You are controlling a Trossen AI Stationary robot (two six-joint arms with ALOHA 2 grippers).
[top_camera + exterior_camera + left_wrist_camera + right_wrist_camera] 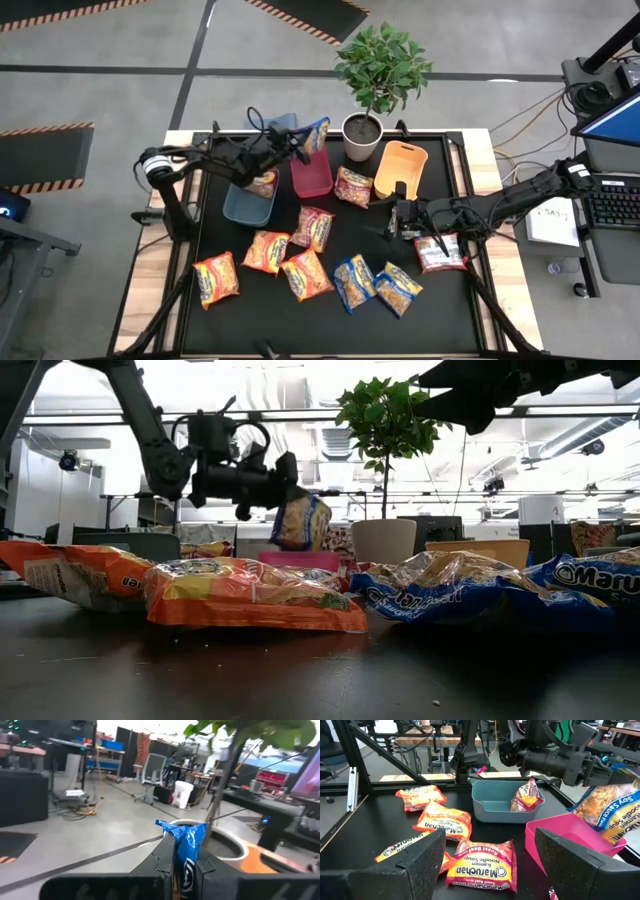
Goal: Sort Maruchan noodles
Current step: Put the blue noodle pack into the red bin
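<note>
A blue-yellow packet is clenched by its edge in the left pincer and held above the pink bin. The right pincer is held released over the surface, where the other packets are scattered. The packets are judged light, crinkly and slippery, best pinched at a sealed edge.

A blue-yellow packet hangs upright over the red bin. One orange packet leans in the bin just left of it, another lies right, and about seven more spread out in front.
</note>
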